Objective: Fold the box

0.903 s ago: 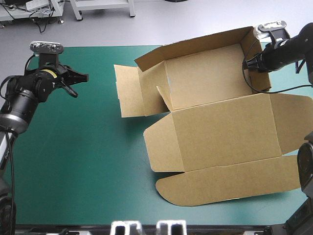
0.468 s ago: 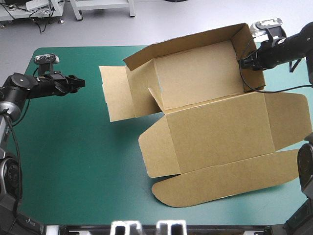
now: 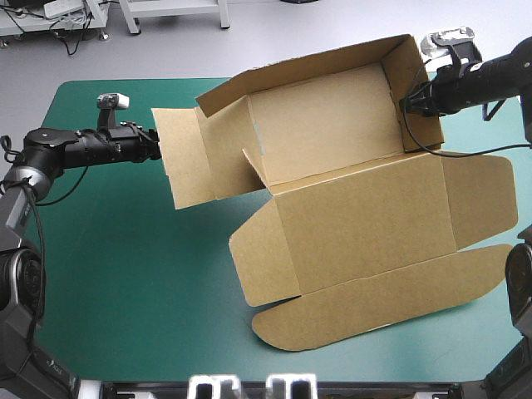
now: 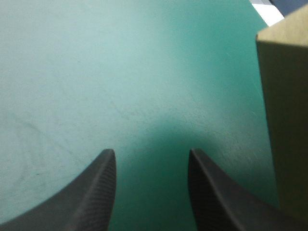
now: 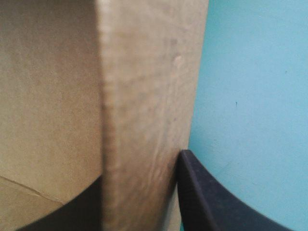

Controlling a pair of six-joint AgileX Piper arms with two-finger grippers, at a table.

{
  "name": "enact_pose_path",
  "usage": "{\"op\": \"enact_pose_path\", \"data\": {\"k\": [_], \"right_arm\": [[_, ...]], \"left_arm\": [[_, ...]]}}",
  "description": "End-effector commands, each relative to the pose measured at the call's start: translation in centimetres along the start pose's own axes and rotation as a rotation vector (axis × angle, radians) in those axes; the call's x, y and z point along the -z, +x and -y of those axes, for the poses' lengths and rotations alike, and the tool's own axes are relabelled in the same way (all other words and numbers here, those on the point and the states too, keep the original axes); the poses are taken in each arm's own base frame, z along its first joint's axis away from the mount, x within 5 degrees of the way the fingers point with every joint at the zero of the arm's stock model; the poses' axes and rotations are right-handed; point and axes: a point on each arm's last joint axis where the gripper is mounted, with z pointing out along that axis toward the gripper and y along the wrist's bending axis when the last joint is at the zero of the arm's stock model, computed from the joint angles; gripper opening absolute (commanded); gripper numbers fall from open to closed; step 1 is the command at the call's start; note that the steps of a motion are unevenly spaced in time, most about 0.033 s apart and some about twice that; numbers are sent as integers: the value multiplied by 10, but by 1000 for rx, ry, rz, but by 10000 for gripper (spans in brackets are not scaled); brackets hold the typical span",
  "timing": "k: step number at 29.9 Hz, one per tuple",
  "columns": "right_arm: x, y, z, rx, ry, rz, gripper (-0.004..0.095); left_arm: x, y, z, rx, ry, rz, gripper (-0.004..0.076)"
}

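Observation:
The brown box [image 3: 332,133] lies across the middle and right of the table, its back and right walls raised. Its lid [image 3: 366,224] lies flat toward the front. My right gripper [image 3: 409,105] is shut on the box's upright right wall [image 5: 144,96], with one black finger [image 5: 202,197] outside it. A side flap [image 3: 183,162] sticks out at the box's left end. My left gripper [image 3: 155,143] sits right at that flap's outer edge. Its fingers stand open [image 4: 151,151] over the teal-green cover, and the flap's edge [image 4: 284,120] is beside one finger, not between them.
The lid's rounded tuck flap [image 3: 374,303] reaches toward the table's front edge, and a lid side flap [image 3: 482,191] lies near the right edge. Bare teal-green cover [image 3: 125,274] stretches from the box to the left and front edges.
The box has shifted left and turned a little, with the right gripper still on its right wall. The left gripper has moved right and down, up to the left flap's edge.

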Motion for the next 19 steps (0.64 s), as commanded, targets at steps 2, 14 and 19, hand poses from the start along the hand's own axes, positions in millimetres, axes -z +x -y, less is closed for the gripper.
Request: {"op": "enact_pose_path", "data": {"k": [2, 14, 19], "right_arm": [[34, -12, -21, 20, -49, 128, -19], [34, -13, -18, 26, -11, 140, -19], [32, -13, -14, 8, 36, 133, -18]], "left_arm": [[-2, -16, 36, -89, 76, 39, 294], [-14, -15, 78, -143, 358, 31, 293], [-7, -24, 91, -171, 441, 30, 293]]}}
